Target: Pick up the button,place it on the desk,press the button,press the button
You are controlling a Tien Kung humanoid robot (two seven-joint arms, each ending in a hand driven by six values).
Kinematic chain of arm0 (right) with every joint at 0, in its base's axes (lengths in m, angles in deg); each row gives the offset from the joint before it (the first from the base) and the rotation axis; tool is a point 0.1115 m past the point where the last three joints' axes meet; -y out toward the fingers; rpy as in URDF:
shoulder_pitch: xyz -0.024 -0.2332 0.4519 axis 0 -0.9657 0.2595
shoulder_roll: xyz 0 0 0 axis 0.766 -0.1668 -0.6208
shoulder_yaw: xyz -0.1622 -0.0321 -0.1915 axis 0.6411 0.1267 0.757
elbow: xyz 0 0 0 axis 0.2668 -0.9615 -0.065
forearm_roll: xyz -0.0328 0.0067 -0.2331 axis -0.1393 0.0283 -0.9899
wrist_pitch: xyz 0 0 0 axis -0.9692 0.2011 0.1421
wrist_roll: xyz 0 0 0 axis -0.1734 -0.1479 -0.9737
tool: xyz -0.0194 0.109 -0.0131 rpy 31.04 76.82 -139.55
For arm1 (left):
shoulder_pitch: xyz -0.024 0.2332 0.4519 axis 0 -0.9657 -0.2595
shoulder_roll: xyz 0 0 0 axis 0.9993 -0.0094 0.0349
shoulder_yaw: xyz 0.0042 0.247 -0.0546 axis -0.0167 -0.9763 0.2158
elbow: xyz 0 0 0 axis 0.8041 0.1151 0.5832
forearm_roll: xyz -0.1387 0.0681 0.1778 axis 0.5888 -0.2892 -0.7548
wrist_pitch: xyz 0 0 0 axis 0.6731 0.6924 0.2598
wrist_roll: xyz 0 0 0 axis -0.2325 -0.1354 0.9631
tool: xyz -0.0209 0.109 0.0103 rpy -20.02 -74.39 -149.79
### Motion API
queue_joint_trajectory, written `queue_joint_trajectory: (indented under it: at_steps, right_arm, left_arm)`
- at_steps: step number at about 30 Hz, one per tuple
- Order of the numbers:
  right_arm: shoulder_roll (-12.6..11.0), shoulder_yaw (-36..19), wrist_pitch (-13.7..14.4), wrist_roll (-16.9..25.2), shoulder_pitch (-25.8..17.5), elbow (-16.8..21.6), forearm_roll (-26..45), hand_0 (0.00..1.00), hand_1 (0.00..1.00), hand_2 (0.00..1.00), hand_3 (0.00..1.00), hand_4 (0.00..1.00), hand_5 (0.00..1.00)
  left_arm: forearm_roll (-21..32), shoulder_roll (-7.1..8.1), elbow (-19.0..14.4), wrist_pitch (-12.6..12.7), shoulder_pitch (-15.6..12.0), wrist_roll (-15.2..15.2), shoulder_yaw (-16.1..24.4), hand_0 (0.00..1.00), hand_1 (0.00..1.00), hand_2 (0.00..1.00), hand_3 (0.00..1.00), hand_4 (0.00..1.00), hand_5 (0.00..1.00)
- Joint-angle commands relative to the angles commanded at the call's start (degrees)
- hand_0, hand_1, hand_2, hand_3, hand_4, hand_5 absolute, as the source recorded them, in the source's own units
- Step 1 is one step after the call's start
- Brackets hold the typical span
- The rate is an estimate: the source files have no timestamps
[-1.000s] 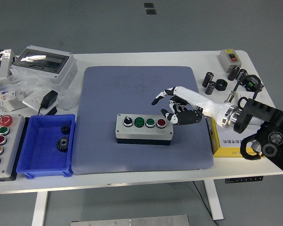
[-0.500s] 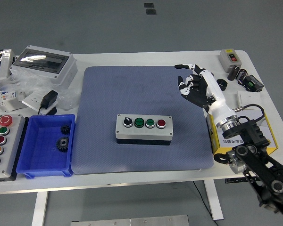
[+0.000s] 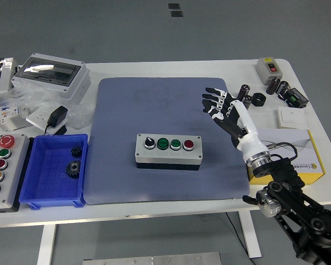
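Grey floor all around, and before us the white table (image 3: 154, 207) with a blue-grey mat (image 3: 154, 99) across its middle. We see the button box (image 3: 169, 150) sitting flat on the mat, near its centre: one black selector knob, two green buttons and one red button in a row on top. Only one robot hand is in view, the right hand (image 3: 220, 105), raised above the mat's far right corner, well apart from the button box, its five fingers spread and holding nothing. Its white forearm (image 3: 246, 138) runs back toward the lower right. To the left we count one blue bin (image 3: 27, 190) with two dark gears (image 3: 74, 162) inside, and beside it a second control box (image 3: 1, 165) at the table's left edge, five coloured buttons showing. Farther back sits one grey enclosure (image 3: 52, 74) with a clear lid, plus a black adapter (image 3: 57, 116). On the right, one yellow box (image 3: 306, 165) and several small black cylinders (image 3: 252, 95); we cannot count them exactly.
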Motion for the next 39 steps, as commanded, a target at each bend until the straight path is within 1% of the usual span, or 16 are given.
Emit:
queue_joint_trajectory:
  at_steps: [4, 5, 9, 16, 17, 19, 22, 30, 39]
  right_arm:
    - [0.1, -0.3, 0.4, 0.9, -0.4, -1.0, 1.7, 0.888, 0.847, 0.869, 0.867, 0.985, 0.998]
    - [0.1, -0.3, 0.5, 1.2, -0.5, -1.3, 2.1, 0.918, 0.866, 0.88, 0.871, 0.988, 0.998]
    - [0.1, -0.7, 0.7, 2.3, -0.7, -2.4, 4.3, 0.918, 0.866, 0.88, 0.871, 0.988, 0.998]
    - [-0.3, -1.1, 1.0, 3.7, -0.7, -2.6, 6.1, 0.932, 0.872, 0.881, 0.869, 0.993, 0.998]
    - [-0.4, -1.1, 1.0, 3.9, -0.6, -2.6, 6.3, 0.928, 0.862, 0.871, 0.843, 0.991, 0.998]
    - [-0.4, -1.2, 1.1, 4.0, -0.6, -2.6, 6.4, 0.928, 0.862, 0.871, 0.843, 0.991, 0.998]
    - [-0.3, -1.9, 1.1, 4.1, -0.9, -2.3, 6.3, 0.928, 0.862, 0.871, 0.843, 0.991, 0.998]
    - [-0.1, -5.5, 1.2, 3.9, -2.9, -0.5, 5.3, 0.909, 0.839, 0.851, 0.827, 0.99, 0.998]
    - [-0.3, -7.6, 1.4, 3.7, -3.0, 0.7, 4.5, 0.904, 0.836, 0.846, 0.82, 0.991, 0.998]
  left_arm:
    - [0.1, 0.09, 0.0, 0.0, -0.1, 0.0, -0.1, 0.619, 0.618, 0.546, 0.596, 0.654, 0.174]
    - [0.1, 0.11, 0.0, 0.0, -0.1, 0.0, -0.2, 0.619, 0.618, 0.546, 0.596, 0.654, 0.177]
    - [-0.1, 0.23, 0.0, -0.1, 0.0, 0.1, -0.1, 0.619, 0.618, 0.546, 0.596, 0.654, 0.177]
    - [-1.4, 0.68, 0.0, -0.1, -0.1, 0.2, 0.9, 0.62, 0.618, 0.546, 0.596, 0.654, 0.178]
    - [-1.6, 0.74, 0.0, -0.1, -0.1, 0.2, 1.1, 0.619, 0.619, 0.547, 0.596, 0.655, 0.18]
    - [-2.1, 0.82, 0.0, -0.1, -0.3, 0.2, 1.5, 0.619, 0.619, 0.547, 0.596, 0.655, 0.18]
    - [-2.8, 0.86, 0.0, -0.2, -0.5, 0.3, 2.1, 0.619, 0.619, 0.547, 0.596, 0.655, 0.18]
    - [-2.4, 0.73, 0.0, -0.2, -0.8, 0.0, 2.0, 0.62, 0.619, 0.547, 0.597, 0.656, 0.183]
    - [-2.4, 1.02, 0.0, -0.1, -0.5, 0.1, 2.2, 0.62, 0.619, 0.547, 0.598, 0.656, 0.184]
